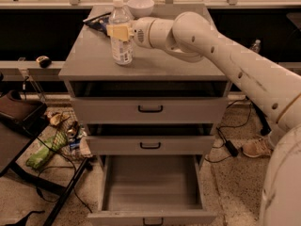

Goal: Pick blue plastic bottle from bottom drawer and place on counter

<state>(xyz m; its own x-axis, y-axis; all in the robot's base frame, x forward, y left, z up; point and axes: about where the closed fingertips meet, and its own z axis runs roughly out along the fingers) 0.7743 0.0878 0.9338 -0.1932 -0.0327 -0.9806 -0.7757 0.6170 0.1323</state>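
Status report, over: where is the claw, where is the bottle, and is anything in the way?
Claw at upper body of blue plastic bottle, above counter. Bottle upright on counter. Bottom drawer open. White bowl behind bottle, apart.

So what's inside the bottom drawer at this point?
Nothing visible: the bottom drawer is pulled out and its floor shows bare grey. Its back end is covered by the middle drawer. The blue plastic bottle stands on the counter, with the hand at it.

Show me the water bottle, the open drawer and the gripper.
blue plastic bottle (122, 52): camera view, its label.
bottom drawer (150, 182): camera view, bare tray floor.
gripper (119, 31): camera view, its tip, clamped on the bottle on the counter (169, 60).
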